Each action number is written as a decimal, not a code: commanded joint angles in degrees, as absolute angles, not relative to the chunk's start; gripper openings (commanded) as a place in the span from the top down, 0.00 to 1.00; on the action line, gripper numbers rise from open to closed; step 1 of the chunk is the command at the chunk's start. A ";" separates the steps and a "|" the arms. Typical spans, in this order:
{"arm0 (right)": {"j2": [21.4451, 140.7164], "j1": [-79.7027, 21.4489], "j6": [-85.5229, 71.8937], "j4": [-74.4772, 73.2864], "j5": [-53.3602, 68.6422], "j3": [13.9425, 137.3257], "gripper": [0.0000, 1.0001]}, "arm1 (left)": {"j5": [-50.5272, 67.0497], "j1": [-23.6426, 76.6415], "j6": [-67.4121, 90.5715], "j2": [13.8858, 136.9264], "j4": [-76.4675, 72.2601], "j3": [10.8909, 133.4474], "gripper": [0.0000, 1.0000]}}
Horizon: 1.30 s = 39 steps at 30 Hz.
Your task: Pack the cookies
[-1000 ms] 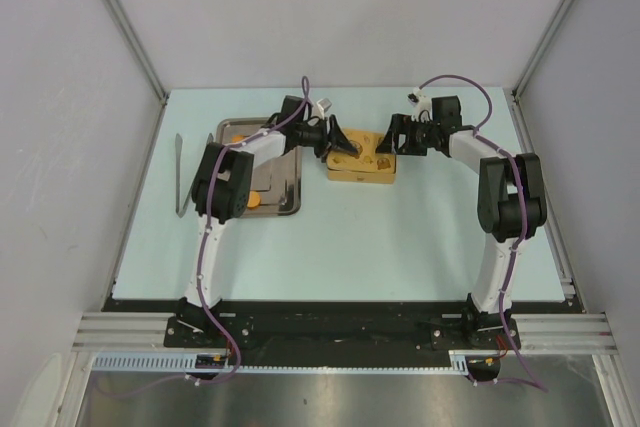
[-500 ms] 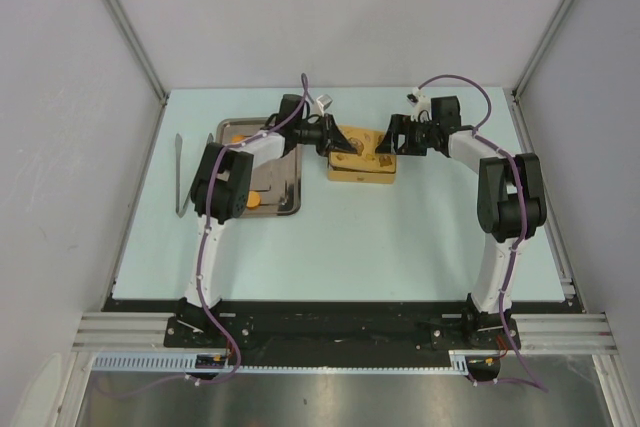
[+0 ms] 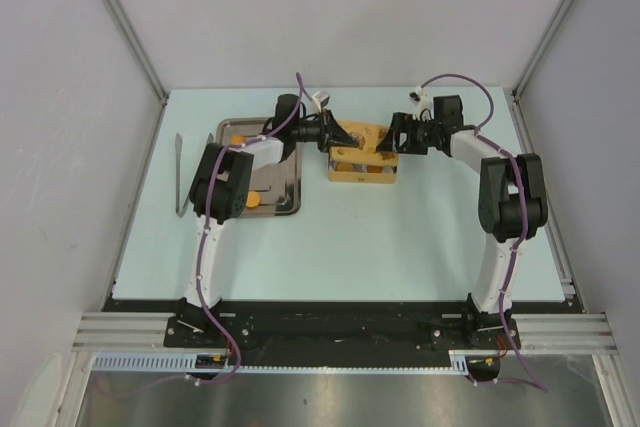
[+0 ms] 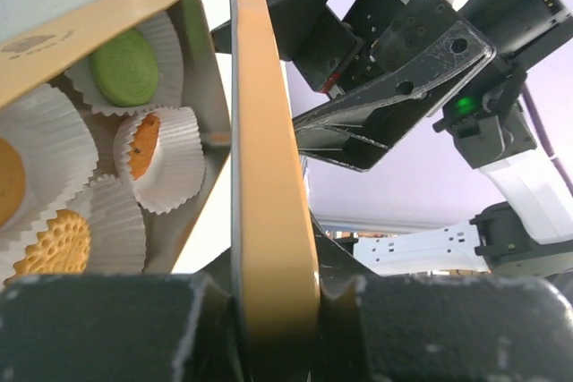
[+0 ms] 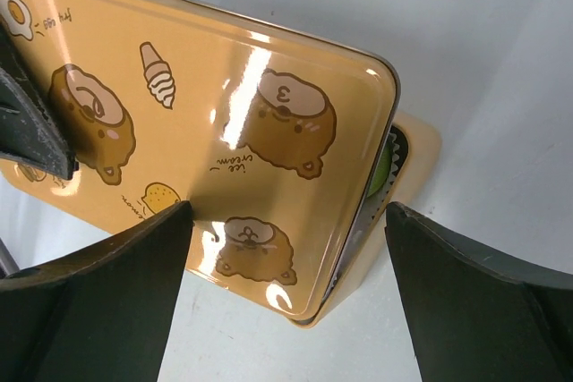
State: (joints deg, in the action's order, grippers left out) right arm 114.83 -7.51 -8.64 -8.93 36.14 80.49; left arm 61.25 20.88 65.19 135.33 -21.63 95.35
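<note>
Closing up looks like the step in hand. The left gripper is clamped on one edge of the glossy yellow lid printed with cartoon bears and holds it tilted over the open yellow rectangular box. The box stands mid-way across the pale green table, just beside the flat silver metal tray. The right gripper faces the lid from the other side with its fingers spread wide. The lid's free end lies between them and, as far as the wrist view shows, is not pinched.

Inside the box, the left wrist view shows the cookies sitting in white pleated paper liners. A light green round cookie is in the far corner, and several orange round cookies are nearer. Most of the packing therefore seems done. What is left, by my reading, is to lower the lid flat onto the box and press it home.

Two more orange discs lie on the tray, one at its far end and one at its near edge. Whether they belong in the box too I cannot tell. A thin grey metal tool, perhaps tongs, lies on the table left of the tray.
</note>
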 commanded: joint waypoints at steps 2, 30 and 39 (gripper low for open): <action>111.97 -6.50 -9.23 -7.38 37.79 80.77 0.07 | 63.63 21.18 69.61 130.87 -28.04 95.71 0.89; 114.26 -6.68 -7.91 -10.28 36.04 80.77 0.03 | 61.70 24.26 65.31 138.34 -21.45 99.67 0.83; 115.05 -7.91 -8.00 -9.49 35.60 80.77 0.03 | 61.00 24.17 63.72 139.66 -19.08 101.77 0.81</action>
